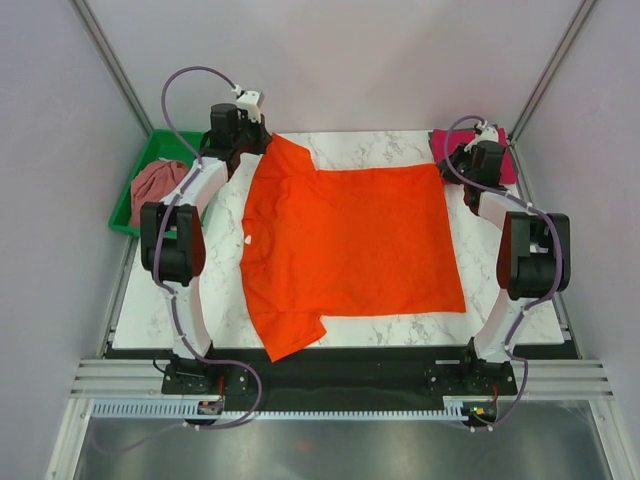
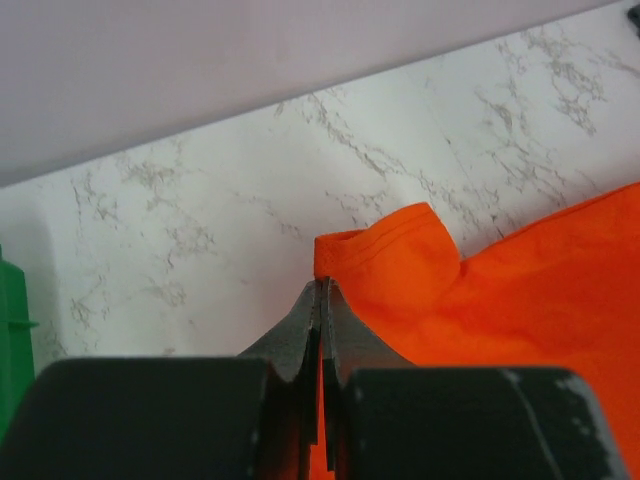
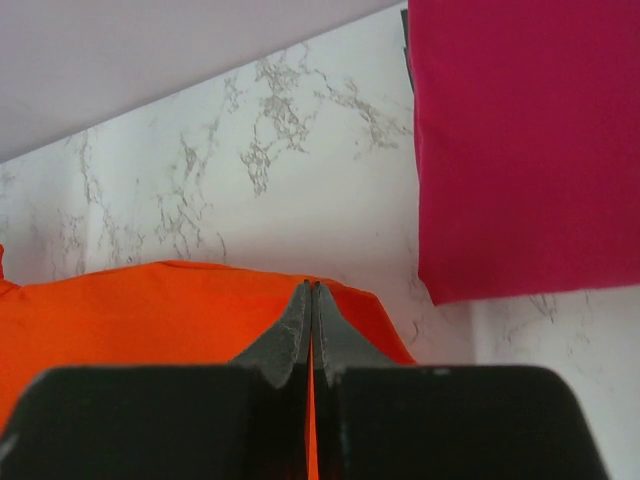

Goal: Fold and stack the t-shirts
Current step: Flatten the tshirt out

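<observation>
A bright orange t-shirt (image 1: 345,245) is spread out over the marble table (image 1: 440,302), its far edge held up by both my grippers, collar to the left and hem to the right. My left gripper (image 1: 262,143) (image 2: 322,283) is shut on the far sleeve (image 2: 385,260), with orange cloth showing between its fingers. At the shirt's far right corner (image 3: 380,320), my right gripper (image 1: 448,160) (image 3: 311,285) is shut on the hem edge. A folded magenta-pink t-shirt (image 1: 503,152) (image 3: 525,140) lies at the back right, partly under the right arm. A dusty rose t-shirt (image 1: 157,185) sits crumpled in the green tray (image 1: 122,215).
The green tray (image 2: 12,340) stands on the table's back left corner, close to the left arm. Grey walls close in the back and both sides. The black base rail (image 1: 340,365) runs along the near edge.
</observation>
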Controlling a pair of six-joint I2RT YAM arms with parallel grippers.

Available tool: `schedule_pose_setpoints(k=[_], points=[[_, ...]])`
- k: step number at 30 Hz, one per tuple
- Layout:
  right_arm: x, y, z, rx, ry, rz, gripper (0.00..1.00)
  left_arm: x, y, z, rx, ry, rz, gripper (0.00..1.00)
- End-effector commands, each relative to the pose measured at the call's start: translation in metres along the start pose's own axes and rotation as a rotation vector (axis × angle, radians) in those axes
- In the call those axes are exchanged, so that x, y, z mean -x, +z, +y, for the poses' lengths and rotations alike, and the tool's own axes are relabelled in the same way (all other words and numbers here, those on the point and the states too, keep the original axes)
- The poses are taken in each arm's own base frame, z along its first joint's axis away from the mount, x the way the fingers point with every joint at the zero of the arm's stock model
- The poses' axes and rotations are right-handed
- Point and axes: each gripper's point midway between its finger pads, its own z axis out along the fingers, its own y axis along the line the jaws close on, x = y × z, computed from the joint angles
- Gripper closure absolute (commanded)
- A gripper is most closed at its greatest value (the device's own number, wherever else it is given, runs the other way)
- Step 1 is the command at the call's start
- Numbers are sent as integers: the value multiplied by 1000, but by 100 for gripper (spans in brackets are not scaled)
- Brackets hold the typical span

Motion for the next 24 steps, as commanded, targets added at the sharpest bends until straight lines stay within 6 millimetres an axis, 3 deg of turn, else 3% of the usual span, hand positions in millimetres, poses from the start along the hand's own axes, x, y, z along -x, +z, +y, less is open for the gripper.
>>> schedule_pose_setpoints(k=[1,6,12,17,23,24], points=[[54,16,32,152,-9,-156,100,60,13,3,-35,108,-184,98],[45,42,22,154,-7,-142,100,52,19,8,-28,91,-170,98],[32,57,7,111,-30,-93,100,21,18,23,-10,86,-110,98],[23,60,-3,96,-52,-86,100,9,9,35,19,90,-86,98],[29,55,-11,86,-85,-126,100,11,-13,47,40,54,-94,98],[28,56,-13,81,-90,-122,100,2,-14,45,39,46,-80,98]])
